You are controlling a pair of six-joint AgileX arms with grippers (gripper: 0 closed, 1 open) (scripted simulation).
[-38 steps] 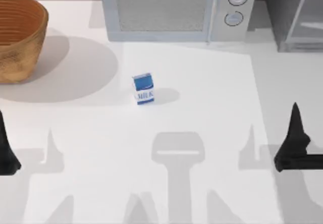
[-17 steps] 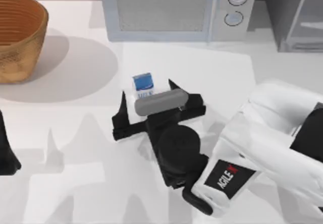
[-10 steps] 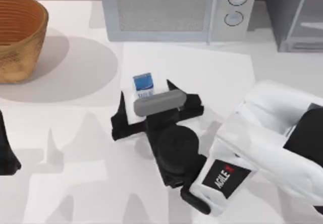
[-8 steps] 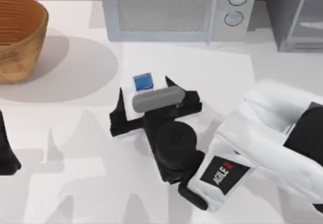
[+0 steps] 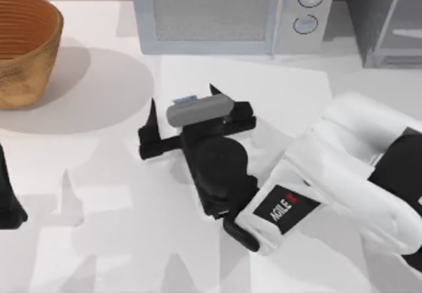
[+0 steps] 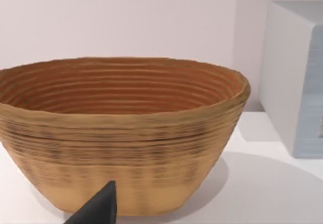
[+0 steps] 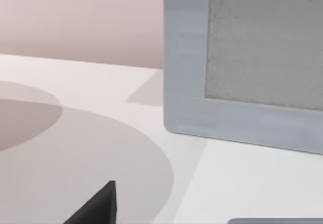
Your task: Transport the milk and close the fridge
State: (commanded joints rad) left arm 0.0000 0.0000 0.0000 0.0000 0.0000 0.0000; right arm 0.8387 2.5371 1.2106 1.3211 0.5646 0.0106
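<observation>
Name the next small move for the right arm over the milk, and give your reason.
Probably close the fingers. In the top view the right gripper sits over the milk, open, one fingertip on each side, with just a blue sliver of carton visible. The left gripper is parked at the table's left edge.

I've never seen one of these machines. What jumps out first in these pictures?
The big white right arm reaches across the table's middle, its black right gripper spread open over the small milk carton, mostly hidden beneath it. Behind stands a grey microwave, with a wicker basket at the far left.
</observation>
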